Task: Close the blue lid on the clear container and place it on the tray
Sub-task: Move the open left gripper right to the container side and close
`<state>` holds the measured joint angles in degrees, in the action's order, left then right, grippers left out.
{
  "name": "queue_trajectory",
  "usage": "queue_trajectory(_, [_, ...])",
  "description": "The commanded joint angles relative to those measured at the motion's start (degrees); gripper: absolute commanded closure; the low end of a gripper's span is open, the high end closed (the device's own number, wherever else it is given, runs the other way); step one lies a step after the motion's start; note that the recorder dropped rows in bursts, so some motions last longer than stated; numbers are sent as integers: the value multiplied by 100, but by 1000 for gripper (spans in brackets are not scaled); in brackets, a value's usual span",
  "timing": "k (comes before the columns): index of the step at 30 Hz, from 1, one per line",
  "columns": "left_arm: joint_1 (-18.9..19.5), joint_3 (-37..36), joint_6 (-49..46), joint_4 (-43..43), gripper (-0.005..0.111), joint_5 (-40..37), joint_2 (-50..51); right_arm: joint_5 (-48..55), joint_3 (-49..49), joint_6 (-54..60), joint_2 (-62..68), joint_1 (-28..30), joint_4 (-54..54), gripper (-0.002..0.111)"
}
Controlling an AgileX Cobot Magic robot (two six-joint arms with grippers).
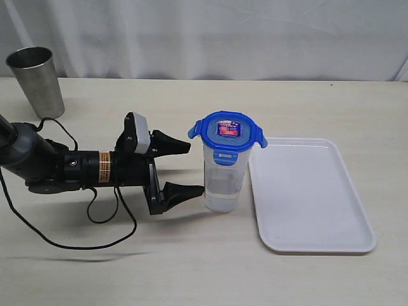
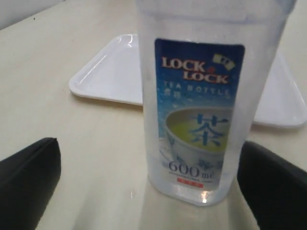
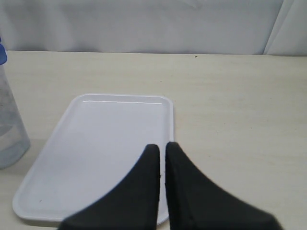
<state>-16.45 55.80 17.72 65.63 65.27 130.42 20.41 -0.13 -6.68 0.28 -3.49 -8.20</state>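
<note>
The clear container is standing straight up, blue lid on top. The left gripper is sitting wide apart, the right gripper squeezed together.

Bare tray beside clear container

Sticker on blue lid: red-and-white. Label on clear container: blue, green tea-cup print. White tray; grey steel cup.
</note>
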Motion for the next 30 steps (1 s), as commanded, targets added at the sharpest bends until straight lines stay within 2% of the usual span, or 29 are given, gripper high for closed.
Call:
queue_trajectory(1, [-26,31,-82,-119,14,195,9,-67,13,1,-28,6,5,104])
queue_trajectory(6, [-26,31,-70,-128,12,-40,9,-67,13,1,-28,6,5,104])
queue_trajectory(7, [-26,31,-45,-128,6,-40,9,-67,13,1,-28,6,5,104])
queue_trajectory(9, [-26,31,60,-78,2,17,9,-67,13,1,-28,6,5,104])
queue_trajectory(12, [-26,31,96,395,2,421,9,-67,13,1,-28,6,5,104])
queue_trajectory(16, [-26,31,163,425,2,469,9,-67,13,1,-28,6,5,104])
queue_trajectory(23, [-416,31,35,-134,2,469,9,-67,13,1,-28,6,5,104])
queue_trajectory(26, [-480,31,35,-475,2,452,9,-67,13,1,-28,6,5,104])
queue_trajectory(30, [-494,31,35,-514,2,408,9,-67,13,1,-28,6,5,104])
